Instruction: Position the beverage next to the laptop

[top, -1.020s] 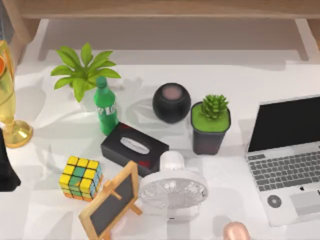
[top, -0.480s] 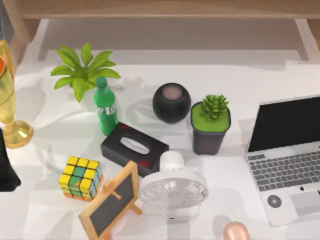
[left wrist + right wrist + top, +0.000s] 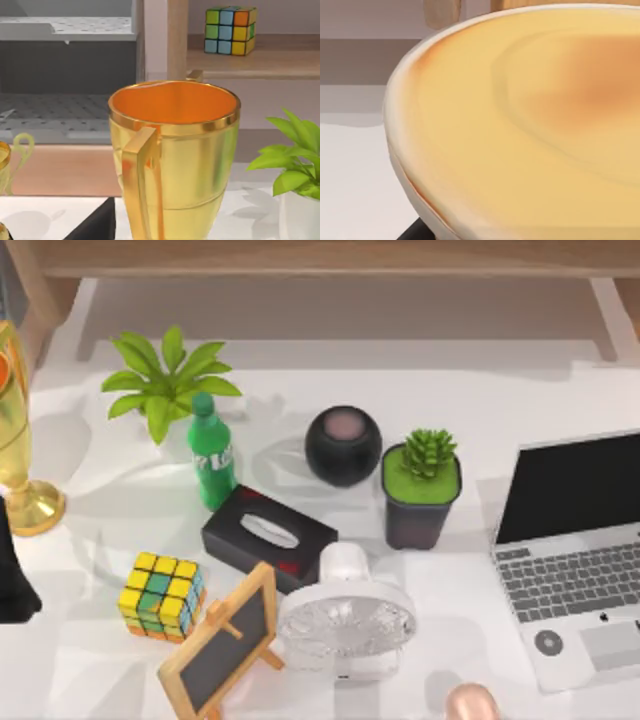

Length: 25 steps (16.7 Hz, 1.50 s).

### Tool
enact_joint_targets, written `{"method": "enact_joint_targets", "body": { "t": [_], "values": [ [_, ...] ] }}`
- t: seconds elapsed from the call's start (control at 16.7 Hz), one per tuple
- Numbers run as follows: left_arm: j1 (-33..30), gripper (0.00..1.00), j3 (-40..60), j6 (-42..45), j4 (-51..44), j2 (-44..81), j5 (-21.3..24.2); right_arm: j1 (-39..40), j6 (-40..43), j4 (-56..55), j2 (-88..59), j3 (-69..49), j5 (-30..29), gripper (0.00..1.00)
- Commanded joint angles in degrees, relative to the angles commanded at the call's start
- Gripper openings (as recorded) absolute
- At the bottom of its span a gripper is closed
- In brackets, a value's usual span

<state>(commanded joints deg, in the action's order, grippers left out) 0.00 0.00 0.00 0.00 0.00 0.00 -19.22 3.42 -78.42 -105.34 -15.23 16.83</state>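
Observation:
The beverage [image 3: 211, 455], a small green bottle with a green cap, stands upright at the back left of the table. It is between a leafy plant [image 3: 165, 380] and a black tissue box [image 3: 268, 535]. The laptop [image 3: 575, 560] lies open at the right edge, screen black, far from the bottle. A dark part of my left arm [image 3: 12, 575] sits at the table's left edge, well apart from the bottle.
A golden stemmed cup [image 3: 18, 430] stands at far left, close in the left wrist view [image 3: 172, 160]. A black round speaker [image 3: 343, 445], potted succulent [image 3: 422, 490], white fan [image 3: 345, 615], colour cube [image 3: 160, 595] and small chalkboard [image 3: 222, 640] crowd the middle.

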Motion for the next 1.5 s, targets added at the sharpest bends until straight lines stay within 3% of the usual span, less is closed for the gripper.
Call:
{"method": "enact_joint_targets", "body": {
  "t": [0.9,1.5],
  "values": [
    [0.00,1.00,0.00,0.00,0.00,0.00,0.00,-0.48,-0.17,4.07,4.62,-0.54,0.09,0.00],
    [0.00,1.00,0.00,0.00,0.00,0.00,0.00,-6.35,1.22,13.88,22.98,0.51,4.38,0.00]
  ]
}}
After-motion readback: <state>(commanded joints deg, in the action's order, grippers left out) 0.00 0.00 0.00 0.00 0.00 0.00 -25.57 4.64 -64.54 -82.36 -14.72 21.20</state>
